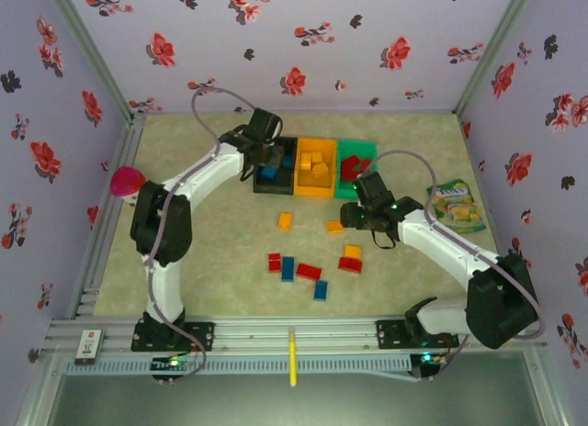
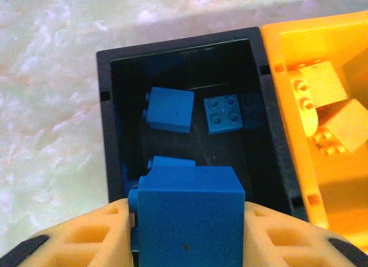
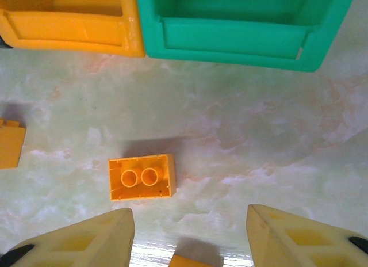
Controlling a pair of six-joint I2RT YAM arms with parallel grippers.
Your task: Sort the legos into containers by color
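My left gripper (image 2: 188, 205) is shut on a blue lego (image 2: 190, 227) and holds it over the near end of the black container (image 2: 103, 123). At least three more blue legos (image 2: 169, 110) lie inside that bin. From above, the left gripper (image 1: 267, 162) hangs over the black container (image 1: 263, 185). My right gripper (image 3: 190, 216) is open just above the table. An upside-down orange-yellow lego (image 3: 141, 177) lies ahead of its left finger, untouched. From above, the right gripper (image 1: 355, 218) hovers next to that lego (image 1: 333, 227), in front of the green container (image 1: 367, 151).
The orange container (image 1: 315, 189) holds yellow legos, and the green one holds red ones. Loose red, blue and orange-yellow legos (image 1: 309, 271) lie mid-table. A green snack packet (image 1: 457, 206) lies at right, a pink-topped toy (image 1: 127, 180) at left.
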